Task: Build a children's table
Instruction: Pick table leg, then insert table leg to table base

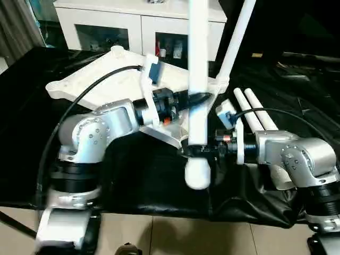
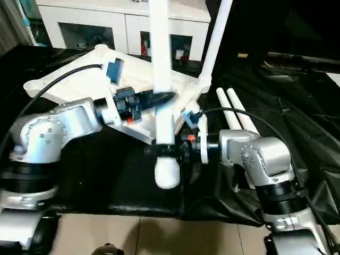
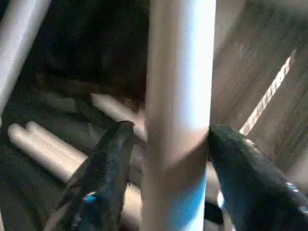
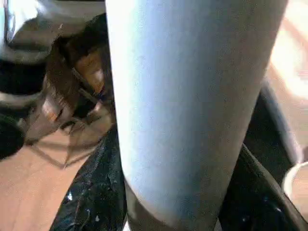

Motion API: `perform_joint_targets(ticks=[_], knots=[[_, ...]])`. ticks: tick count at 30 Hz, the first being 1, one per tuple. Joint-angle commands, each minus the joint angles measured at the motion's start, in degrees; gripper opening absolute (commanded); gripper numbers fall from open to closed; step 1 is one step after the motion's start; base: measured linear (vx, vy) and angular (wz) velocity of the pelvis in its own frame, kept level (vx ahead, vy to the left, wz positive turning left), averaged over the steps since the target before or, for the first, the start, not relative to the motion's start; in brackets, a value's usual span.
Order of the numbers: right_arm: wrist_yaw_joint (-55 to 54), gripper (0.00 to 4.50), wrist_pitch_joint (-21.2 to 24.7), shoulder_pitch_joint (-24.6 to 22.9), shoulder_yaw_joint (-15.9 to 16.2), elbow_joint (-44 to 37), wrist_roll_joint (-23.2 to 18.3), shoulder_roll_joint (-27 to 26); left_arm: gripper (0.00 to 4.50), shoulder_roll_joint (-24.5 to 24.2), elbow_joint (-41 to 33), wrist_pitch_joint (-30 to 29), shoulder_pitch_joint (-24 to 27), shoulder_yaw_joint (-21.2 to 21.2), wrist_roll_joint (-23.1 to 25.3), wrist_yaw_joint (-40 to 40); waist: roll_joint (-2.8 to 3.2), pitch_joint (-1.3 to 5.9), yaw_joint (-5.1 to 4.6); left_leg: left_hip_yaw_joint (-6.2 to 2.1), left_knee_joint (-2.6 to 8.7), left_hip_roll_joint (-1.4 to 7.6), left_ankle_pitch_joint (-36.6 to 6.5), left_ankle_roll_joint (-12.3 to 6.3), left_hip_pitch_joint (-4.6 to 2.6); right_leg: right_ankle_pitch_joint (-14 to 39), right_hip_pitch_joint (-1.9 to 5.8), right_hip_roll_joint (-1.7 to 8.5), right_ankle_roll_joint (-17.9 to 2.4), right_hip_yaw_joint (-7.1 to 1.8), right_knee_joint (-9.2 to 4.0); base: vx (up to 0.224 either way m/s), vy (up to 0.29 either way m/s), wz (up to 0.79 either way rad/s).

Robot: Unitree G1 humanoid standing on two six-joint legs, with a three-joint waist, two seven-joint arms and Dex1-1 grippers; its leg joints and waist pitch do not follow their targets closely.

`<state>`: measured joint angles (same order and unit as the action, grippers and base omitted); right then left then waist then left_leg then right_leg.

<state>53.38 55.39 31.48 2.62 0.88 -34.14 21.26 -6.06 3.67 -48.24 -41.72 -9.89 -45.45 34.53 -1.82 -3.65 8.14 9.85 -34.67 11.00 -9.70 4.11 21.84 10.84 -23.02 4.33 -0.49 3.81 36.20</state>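
The white tabletop (image 1: 101,85) lies underside up and tilted on the black sheet. One white leg (image 1: 234,42) stands slanted in its right corner socket. Two more legs (image 1: 255,111) lie side by side to the right. A further leg (image 1: 198,53) is held upright in the middle, its rounded end (image 1: 197,175) hanging low near the table's front. My right gripper (image 1: 196,150) is shut on this leg just above the rounded end, both fingers (image 4: 96,192) pressed to it. Higher up, my left gripper (image 1: 199,98) straddles the same leg; one finger (image 3: 108,168) stands slightly off it.
A white cabinet (image 1: 138,26) with glass doors stands behind the black-sheeted work table (image 1: 32,106). Tiled floor (image 1: 159,234) shows below the table's front edge. Black cables (image 1: 79,101) arch over both forearms.
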Motion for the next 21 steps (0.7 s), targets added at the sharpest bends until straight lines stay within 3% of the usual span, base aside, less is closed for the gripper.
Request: perform_joint_targets(ticks=[1, 5, 6, 8, 9, 10, 11, 13, 14, 15, 16, 17, 21], knots=[[-3.02, 1.86, -2.07, 0.08, -3.53, 0.38, -0.86, -1.03, 3.02, 1.53, 1.99, 5.25, -1.91, -3.86, -1.87, -1.89, 0.19, 4.88, 0.02, -0.41, 3.45, 1.65, -5.49, 0.43, -0.71, 3.07, 3.60, 3.69, -11.90, -2.54, -3.62, 0.000, 0.000, 0.00], [-7.76, 1.86, -5.34, 0.50, -7.19, 1.93, -0.71, -3.52, 3.03, 3.86, 6.14, 8.18, -3.06, -10.76, -7.23, -3.31, 0.42, 4.91, -0.06, -0.50, 3.55, 1.64, -6.48, 0.72, -0.83, 2.31, 3.60, 3.58, -12.19, -2.42, -3.56, 0.000, 0.000, 0.00], [-8.87, 1.86, -6.25, 0.52, -7.70, 2.19, -0.28, -3.87, 3.03, 3.83, 6.63, 8.49, -3.10, -11.33, -7.55, -2.91, 0.83, 4.90, 0.00, -0.45, 3.44, 1.49, -6.37, 0.89, -0.80, 2.37, 3.46, 3.60, -12.14, -2.45, -3.62, 0.000, 0.000, 0.00], [-10.70, 1.86, -8.23, 0.48, -8.11, 2.73, 0.99, -4.22, 3.03, 2.94, 7.62, 9.27, -2.93, -11.04, -6.43, -1.45, 0.55, 4.96, -0.13, -0.41, 3.53, 1.51, -6.94, 1.09, -0.95, 2.67, 3.51, 3.45, -11.86, -2.43, -3.68, 0.000, 0.000, 0.00], [-13.48, 1.86, -13.09, 0.13, -7.32, 3.86, 4.87, -4.09, 3.03, -1.09, 10.07, 12.20, -1.97, -6.27, 0.65, 2.48, 1.38, 4.86, -0.33, -0.50, 3.58, 1.52, -7.60, 1.28, -1.12, 2.75, 3.26, 3.32, -11.12, -2.41, -4.13, 0.000, 0.000, 0.00], [-15.27, 1.86, -15.88, -0.32, -6.87, 4.30, 7.42, -4.12, 3.03, -4.92, 12.78, 16.64, -1.33, 0.30, 9.03, 4.89, 1.55, 5.03, -0.34, -0.65, 3.71, 1.45, -7.26, 1.48, -1.18, 2.98, 3.24, 3.12, -9.53, -2.36, -3.97, 0.000, 0.000, 0.00], [-16.81, 1.86, -19.41, -1.75, -5.60, 3.71, 10.96, -3.49, 3.03, -11.01, 18.25, 23.43, -0.97, 11.82, 21.97, 7.87, 1.75, 4.90, -0.16, -1.02, 4.05, 1.54, -7.56, 1.11, -1.27, 6.21, 3.01, 3.11, -6.06, -2.36, -4.65, 0.000, 0.000, 0.00], [-18.42, 1.86, -20.66, -3.02, -6.06, 2.91, 12.05, -3.87, 3.03, -14.40, 23.29, 28.62, -1.52, 18.98, 29.82, 9.46, 1.77, 4.78, -0.36, -0.89, 4.24, 1.50, -8.96, 2.01, -1.58, 8.85, 2.81, 3.08, -2.66, -2.67, -4.80, 0.000, 0.000, 0.00], [-18.85, 1.86, -20.83, -3.31, -6.36, 2.72, 12.14, -4.10, 3.03, -14.90, 24.63, 29.81, -1.77, 20.17, 31.22, 9.77, 1.69, 4.79, -0.51, -0.86, 4.30, 1.43, -9.06, 2.29, -1.49, 9.12, 2.97, 3.16, -2.41, -2.75, -4.78, 0.000, 0.000, 0.00], [-21.39, 1.86, -21.73, -4.27, -7.46, 2.83, 13.20, -4.50, 3.03, -14.94, 29.66, 33.51, -3.25, 22.83, 34.03, 11.58, 1.70, 5.43, -0.61, -0.83, 4.08, 1.54, -6.30, 2.99, -1.25, 3.65, 3.35, 3.34, -4.96, -2.70, -4.00, 0.000, 0.000, 0.00], [-21.39, 1.86, -21.73, -4.27, -7.46, 2.83, 13.20, -4.50, 3.03, -14.94, 29.66, 33.51, -3.25, 22.83, 34.03, 11.58, 2.02, 5.42, -0.51, -0.78, 4.02, 1.62, -5.72, 3.04, -1.37, 2.18, 3.09, 3.35, -6.03, -2.70, -3.75, 0.000, 0.000, 0.00], [-22.80, 1.86, -22.11, -4.81, -7.87, 2.87, 13.73, -4.41, 3.03, -14.69, 33.33, 36.19, -4.45, 24.93, 35.93, 13.64, 1.95, 5.45, -0.60, -0.69, 3.92, 1.53, -5.22, 2.82, -1.18, -0.08, 3.18, 3.37, -8.22, -2.62, -3.46, 0.000, 0.000, 0.00], [-24.12, 1.86, -21.56, -5.59, -8.61, 1.93, 13.50, -4.24, 3.03, -15.36, 38.82, 41.95, -6.55, 29.90, 41.10, 17.23, 1.87, 5.29, -0.89, -0.50, 3.92, 1.52, -7.48, 1.89, -1.04, 0.35, 3.55, 3.77, -10.46, -2.78, -3.54, 0.000, 0.000, 0.00]])
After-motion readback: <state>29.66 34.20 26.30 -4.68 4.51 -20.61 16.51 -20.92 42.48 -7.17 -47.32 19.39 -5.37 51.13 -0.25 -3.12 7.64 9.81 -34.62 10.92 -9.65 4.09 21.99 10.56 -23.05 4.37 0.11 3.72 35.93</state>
